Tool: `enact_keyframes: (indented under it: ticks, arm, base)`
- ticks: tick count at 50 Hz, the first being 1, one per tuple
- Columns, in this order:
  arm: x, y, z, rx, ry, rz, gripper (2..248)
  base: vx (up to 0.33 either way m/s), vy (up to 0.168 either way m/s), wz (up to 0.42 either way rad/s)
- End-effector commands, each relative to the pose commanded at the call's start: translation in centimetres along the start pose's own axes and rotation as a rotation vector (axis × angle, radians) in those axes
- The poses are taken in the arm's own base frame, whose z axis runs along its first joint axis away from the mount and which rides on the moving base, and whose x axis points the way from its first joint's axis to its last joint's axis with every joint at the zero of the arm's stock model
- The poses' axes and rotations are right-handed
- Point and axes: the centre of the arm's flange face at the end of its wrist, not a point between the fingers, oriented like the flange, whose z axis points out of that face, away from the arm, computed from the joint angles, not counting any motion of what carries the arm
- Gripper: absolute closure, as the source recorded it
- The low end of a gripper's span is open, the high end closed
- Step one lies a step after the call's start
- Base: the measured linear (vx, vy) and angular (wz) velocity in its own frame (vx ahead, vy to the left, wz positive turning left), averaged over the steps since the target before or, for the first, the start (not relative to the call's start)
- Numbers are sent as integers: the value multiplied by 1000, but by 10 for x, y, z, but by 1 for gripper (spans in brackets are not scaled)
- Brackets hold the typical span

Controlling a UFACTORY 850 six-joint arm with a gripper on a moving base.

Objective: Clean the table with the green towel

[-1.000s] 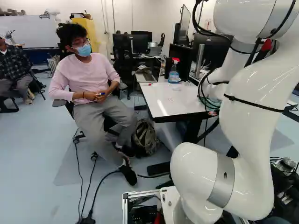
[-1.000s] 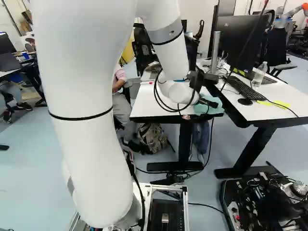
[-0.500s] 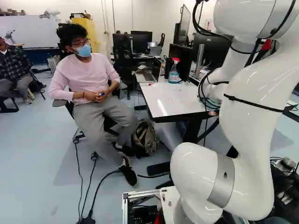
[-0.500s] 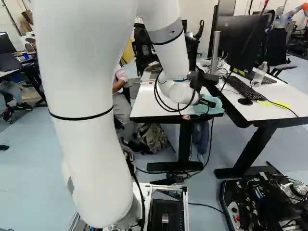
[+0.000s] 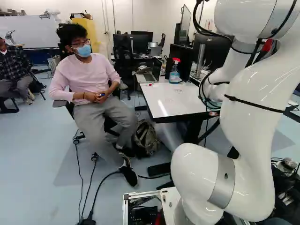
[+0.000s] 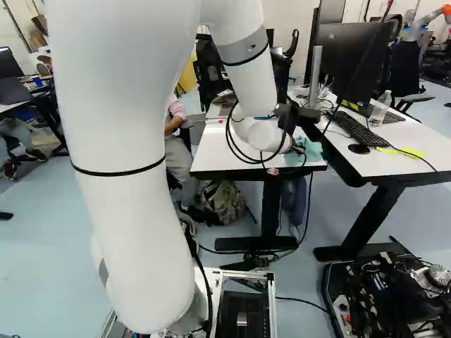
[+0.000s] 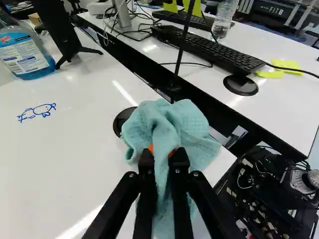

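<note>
My gripper [image 6: 299, 149] is low over the near corner of the white table [image 6: 218, 151], partly hidden by the wrist in the right base view. There the green towel [image 6: 312, 149] shows just past it. In the wrist view, the gripper [image 7: 163, 155] is shut on the towel [image 7: 167, 122], a fold of cloth pinched between its orange pads. The bunched cloth spreads ahead of and beside the fingers on the tabletop. A small blue ink drawing [image 7: 37, 112] marks the table, off to one side of the gripper.
A spray bottle [image 5: 174, 71] stands at the table's far end. Beside the towel lies a black round disc [image 7: 121, 122]. The adjoining desk holds a keyboard [image 7: 207, 50], a mouse [image 7: 240, 85] and a monitor [image 6: 350, 63]. A person [image 5: 89, 89] sits left of the table.
The fingers have drawn together on the towel, and the cloth by them has bunched up. The gripper has turned or shifted slightly at the towel. The base has not moved.
</note>
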Motion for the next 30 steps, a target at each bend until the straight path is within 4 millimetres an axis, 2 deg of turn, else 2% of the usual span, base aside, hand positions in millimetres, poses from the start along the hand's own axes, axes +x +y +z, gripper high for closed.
enact_keyframes:
  ticks: [1,20,30]
  arm:
    - [0,0,0,0,0,0,213]
    - [6,-1,-6,1,16,-1,213]
    - [15,-9,-12,15,38,-10,213]
  base:
    - [0,0,0]
    - [0,0,0]
    - [0,0,0]
